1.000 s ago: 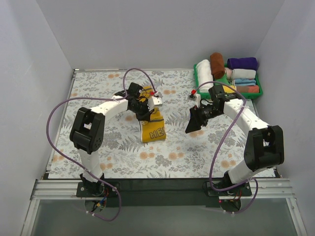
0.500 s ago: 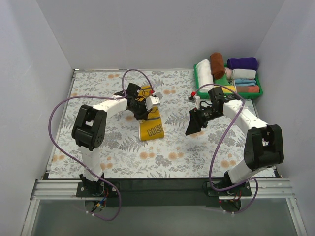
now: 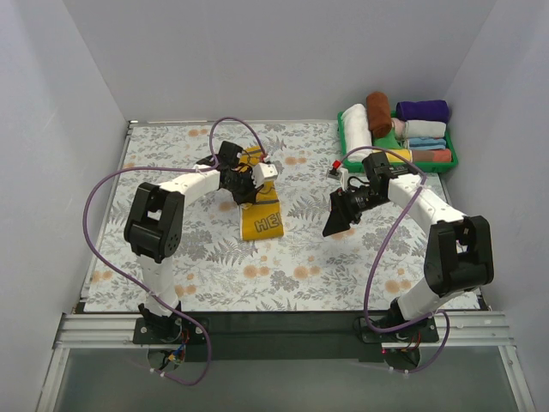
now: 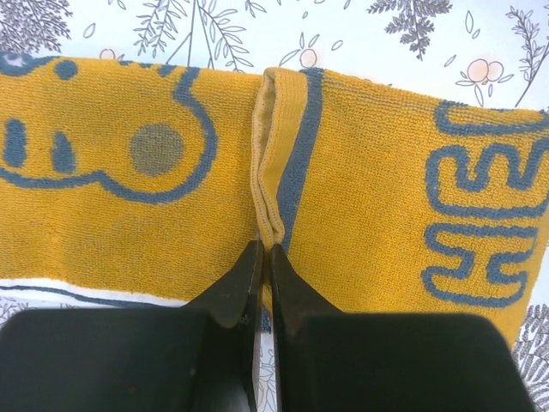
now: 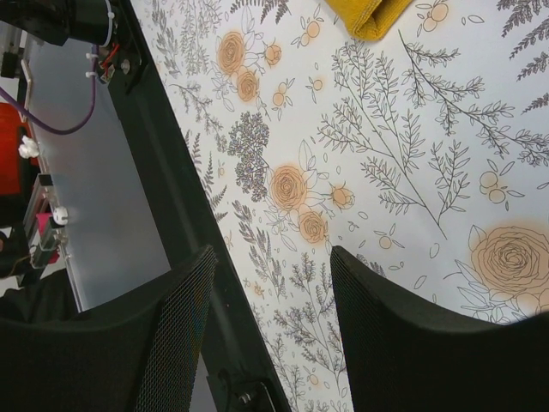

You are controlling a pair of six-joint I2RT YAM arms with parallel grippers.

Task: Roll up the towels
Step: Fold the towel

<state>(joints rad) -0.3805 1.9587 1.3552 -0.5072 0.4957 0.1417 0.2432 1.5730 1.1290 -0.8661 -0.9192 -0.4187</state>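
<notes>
Mustard-yellow towel (image 3: 261, 216) (blue-grey lettering up) lies mid-worktop (image 3: 171, 159), its raised fold pinched in the clenched left pincer (image 4: 263, 257), whose wrist covers part of its middle. Right pincer (image 3: 334, 219) hangs released nearby, apart. Rust-brown towel (image 3: 378, 113) sits rolled in the green tray (image 3: 452, 154) among other cloths (image 3: 422, 110).

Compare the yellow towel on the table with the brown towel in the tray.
The yellow towel lies mostly flat on the table; the brown towel is rolled up in the green tray. The yellow towel carries blue-grey markings; the brown towel is plain. The left gripper is shut on a fold of the yellow towel; nothing holds the brown towel. Both are soft cloth.
</notes>
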